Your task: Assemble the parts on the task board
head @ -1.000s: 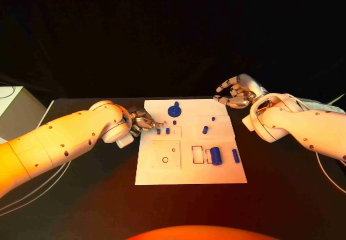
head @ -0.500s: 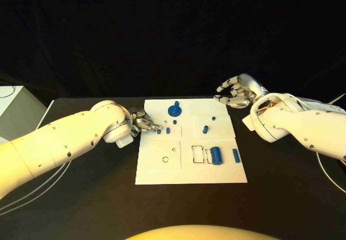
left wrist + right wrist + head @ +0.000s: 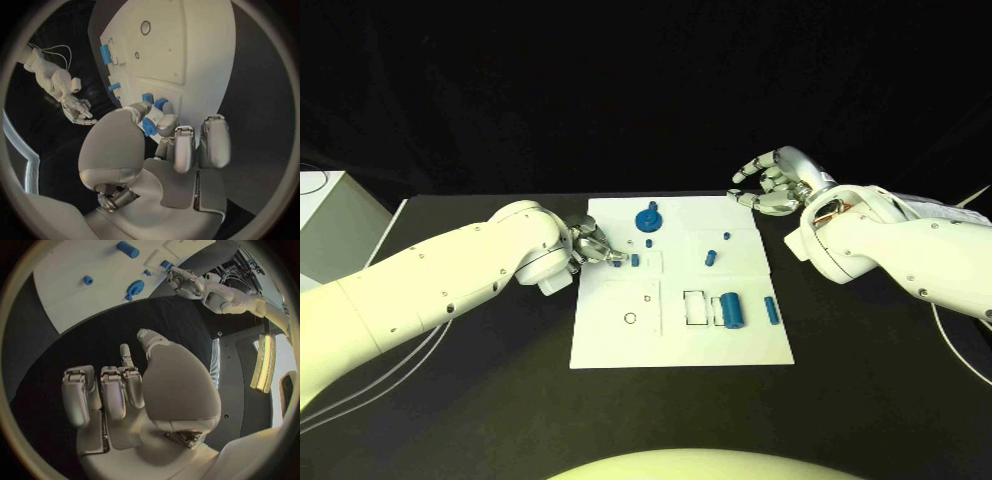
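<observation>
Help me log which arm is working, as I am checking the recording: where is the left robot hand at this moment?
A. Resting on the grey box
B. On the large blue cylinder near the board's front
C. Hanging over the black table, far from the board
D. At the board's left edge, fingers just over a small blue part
D: the left robot hand is at the left edge of the task board, its fingers just over a small blue part.

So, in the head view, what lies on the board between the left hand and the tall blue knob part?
One small blue peg on the white task board, between the left hand and the blue knob part.
</observation>
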Controlling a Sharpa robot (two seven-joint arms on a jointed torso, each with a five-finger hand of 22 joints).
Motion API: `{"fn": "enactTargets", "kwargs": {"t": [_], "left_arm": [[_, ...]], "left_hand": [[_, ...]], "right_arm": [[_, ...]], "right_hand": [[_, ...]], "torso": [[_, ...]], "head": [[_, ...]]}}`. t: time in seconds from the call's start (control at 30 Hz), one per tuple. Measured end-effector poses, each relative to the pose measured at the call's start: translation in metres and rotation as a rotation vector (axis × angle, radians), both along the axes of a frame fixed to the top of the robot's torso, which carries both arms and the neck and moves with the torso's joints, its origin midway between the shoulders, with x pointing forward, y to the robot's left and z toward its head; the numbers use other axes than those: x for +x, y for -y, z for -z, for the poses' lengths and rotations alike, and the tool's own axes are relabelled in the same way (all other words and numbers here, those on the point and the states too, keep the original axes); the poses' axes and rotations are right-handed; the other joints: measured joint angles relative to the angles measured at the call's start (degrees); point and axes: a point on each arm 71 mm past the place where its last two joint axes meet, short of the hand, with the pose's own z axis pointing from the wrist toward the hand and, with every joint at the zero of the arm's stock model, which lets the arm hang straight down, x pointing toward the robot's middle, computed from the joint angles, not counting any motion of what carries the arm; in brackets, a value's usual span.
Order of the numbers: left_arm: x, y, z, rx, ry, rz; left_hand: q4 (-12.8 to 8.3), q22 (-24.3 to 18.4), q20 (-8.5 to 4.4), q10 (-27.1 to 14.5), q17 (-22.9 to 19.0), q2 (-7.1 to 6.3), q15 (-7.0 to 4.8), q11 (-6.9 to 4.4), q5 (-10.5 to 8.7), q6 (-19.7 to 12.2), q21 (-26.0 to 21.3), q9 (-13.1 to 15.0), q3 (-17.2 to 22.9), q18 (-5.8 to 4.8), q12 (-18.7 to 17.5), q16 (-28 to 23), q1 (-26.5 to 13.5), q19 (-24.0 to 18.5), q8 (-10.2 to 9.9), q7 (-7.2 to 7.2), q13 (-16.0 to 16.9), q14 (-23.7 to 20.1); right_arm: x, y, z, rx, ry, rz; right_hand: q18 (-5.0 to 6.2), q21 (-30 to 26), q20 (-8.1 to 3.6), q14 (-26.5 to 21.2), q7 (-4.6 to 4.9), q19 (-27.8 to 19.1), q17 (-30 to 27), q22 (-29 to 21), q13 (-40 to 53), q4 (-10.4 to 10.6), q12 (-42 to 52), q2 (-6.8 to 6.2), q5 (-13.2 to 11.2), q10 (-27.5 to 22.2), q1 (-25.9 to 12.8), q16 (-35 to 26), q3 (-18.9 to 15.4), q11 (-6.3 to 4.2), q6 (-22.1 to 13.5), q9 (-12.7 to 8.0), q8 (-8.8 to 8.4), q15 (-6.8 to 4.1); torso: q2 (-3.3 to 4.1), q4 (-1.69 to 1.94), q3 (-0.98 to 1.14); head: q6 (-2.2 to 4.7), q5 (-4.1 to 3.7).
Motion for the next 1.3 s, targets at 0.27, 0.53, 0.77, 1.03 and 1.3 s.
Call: {"fn": "enactTargets", "kwargs": {"t": [0.27,0.53,0.77,1.03,1.3], "left_arm": [[0.0012,0.0007,0.0014,0.003,-0.003,0.000],[0.0013,0.0007,0.0019,0.005,-0.005,0.003],[0.0015,0.0008,0.0019,0.010,-0.005,0.006],[0.0014,0.0012,0.0017,0.020,-0.009,0.012],[0.0013,0.0016,0.0014,0.024,-0.011,0.014]], "left_hand": [[0.00,-0.01,-0.22,-0.22,0.00,0.15,0.00,-0.22,0.20,0.00,0.00,-0.16,0.00,0.00,0.00,0.00,2.52,0.21,0.14,0.00,-0.02,0.00],[-0.08,0.07,-0.22,-0.22,0.00,0.16,0.00,-0.22,0.20,0.00,0.00,-0.37,0.43,0.00,0.00,0.00,4.15,0.21,0.34,0.00,-0.02,0.00],[-0.08,0.21,-0.22,-0.22,0.00,0.27,0.00,-0.22,0.20,0.00,0.00,-0.36,0.75,0.00,0.22,0.00,4.65,0.21,0.52,0.00,0.22,0.00],[0.28,0.21,-0.64,0.20,0.00,-0.10,-0.42,-0.63,0.57,0.11,0.47,-0.49,4.88,0.00,0.49,0.00,7.35,0.63,0.99,-0.35,0.56,0.00],[2.59,0.20,-0.84,0.31,0.00,-3.31,-0.42,-1.15,1.61,-0.40,0.49,-0.49,14.82,0.00,0.49,0.00,9.07,0.83,4.00,-0.88,0.23,0.00]], "right_arm": [[0.0000,-0.0002,0.0000,0.000,0.000,0.000],[-0.0001,-0.0003,0.0000,0.000,-0.001,-0.001],[-0.0001,-0.0003,0.0001,0.000,-0.001,-0.001],[-0.0005,-0.0009,0.0000,0.000,-0.001,-0.003],[-0.0007,-0.0015,0.0000,0.001,-0.001,-0.004]], "right_hand": [[0.00,0.00,0.00,0.00,0.00,0.00,0.00,-0.01,-0.01,0.00,0.00,-0.22,0.00,0.00,-0.22,0.00,0.00,0.00,0.00,0.00,0.00,0.00],[0.00,0.00,0.00,0.00,0.00,0.00,0.00,-0.01,-0.01,0.00,0.00,-0.22,0.00,0.00,-0.22,0.00,0.00,0.00,0.00,0.00,0.00,0.00],[0.00,0.00,0.00,0.00,0.00,0.00,0.00,-0.02,-0.02,0.00,0.00,-0.22,0.00,0.00,-0.22,0.00,0.00,0.00,0.00,-0.01,0.00,0.00],[0.00,0.00,0.00,0.00,0.00,0.00,0.00,-0.02,-0.02,0.00,0.00,-0.22,0.00,0.00,-0.22,0.00,0.00,0.00,0.00,-0.01,0.00,0.00],[0.00,0.00,0.00,0.00,0.00,0.00,0.00,-0.03,-0.03,0.00,0.00,-0.22,0.00,0.00,-0.22,0.00,0.00,0.00,0.00,-0.02,0.00,0.00]], "torso": [[-0.02,0.07,-0.01],[-0.05,0.05,0.00],[-0.06,0.04,0.02],[-0.08,0.04,0.02],[-0.10,0.04,0.03]], "head": [[-0.14,-0.13],[-0.25,-0.16],[-0.30,-0.22],[-0.34,-0.23],[-0.38,-0.16]]}}
